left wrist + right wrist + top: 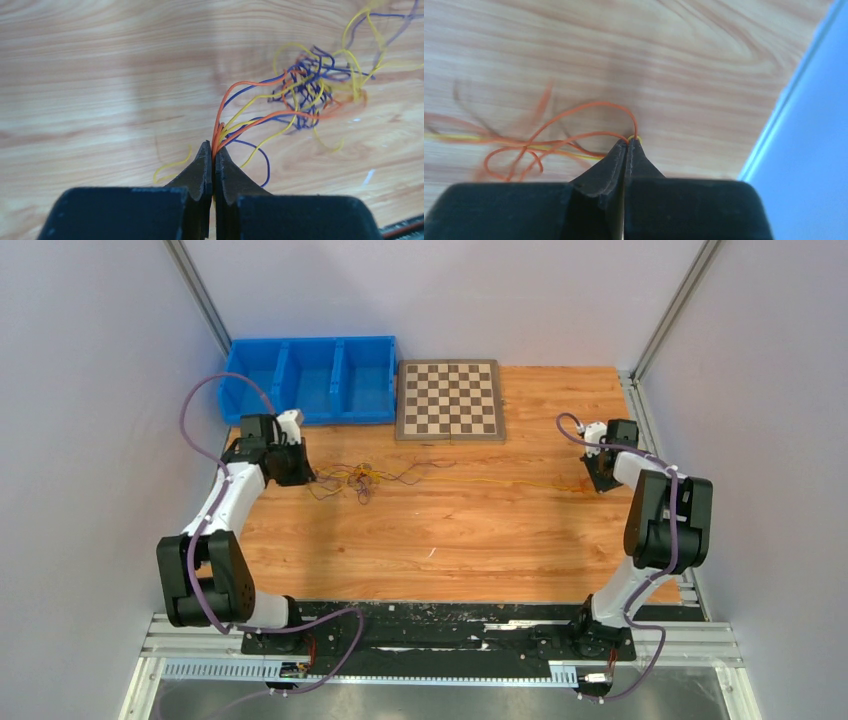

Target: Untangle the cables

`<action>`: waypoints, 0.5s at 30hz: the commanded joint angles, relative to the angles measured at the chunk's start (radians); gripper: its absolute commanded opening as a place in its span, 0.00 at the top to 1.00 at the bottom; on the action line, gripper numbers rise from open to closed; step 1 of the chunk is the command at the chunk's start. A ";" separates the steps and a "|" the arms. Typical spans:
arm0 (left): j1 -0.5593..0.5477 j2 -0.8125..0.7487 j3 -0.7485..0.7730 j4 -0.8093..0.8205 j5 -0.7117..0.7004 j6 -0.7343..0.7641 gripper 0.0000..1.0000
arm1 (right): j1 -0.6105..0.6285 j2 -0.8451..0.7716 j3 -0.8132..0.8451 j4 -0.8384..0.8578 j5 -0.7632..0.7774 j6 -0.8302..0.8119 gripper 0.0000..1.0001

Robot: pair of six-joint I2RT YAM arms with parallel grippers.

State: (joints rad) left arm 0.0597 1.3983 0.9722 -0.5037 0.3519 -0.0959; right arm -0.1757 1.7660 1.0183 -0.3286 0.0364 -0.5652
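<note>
1. The cables (360,478) lie on the left half of the wooden table (450,550), a small knot of yellow, orange and dark purple wire just beside the left gripper (310,478).
2. From the left wrist, the left gripper is pinched tight on a bunch of orange, yellow and purple strands. They fan out from its tips towards the knot, which sits ahead and to the right.
3. The right gripper (629,142) is likewise closed, on the ends of an orange and a yellow wire. It sits near the table's right edge, well apart from the knot.
4. A thin yellow strand (500,480) runs nearly straight across the table from the knot to the right gripper, so the set's long axis lies left to right. Any coming pull would likely act along that line. The left arm is much the nearer to the knot.
5. At the far edge, a blue bin (310,418) and a chessboard (450,400) stand side by side, clear of the wires. Pale walls (90,390) close in the workspace.
</note>
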 commanded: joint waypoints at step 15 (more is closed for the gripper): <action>-0.168 -0.108 0.200 -0.108 0.380 0.026 1.00 | -0.013 -0.134 0.199 -0.494 -0.575 -0.046 0.77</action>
State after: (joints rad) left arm -0.0334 1.3605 1.0935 -0.6533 0.5808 0.0330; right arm -0.2115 1.7199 1.1145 -0.6941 -0.3096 -0.6373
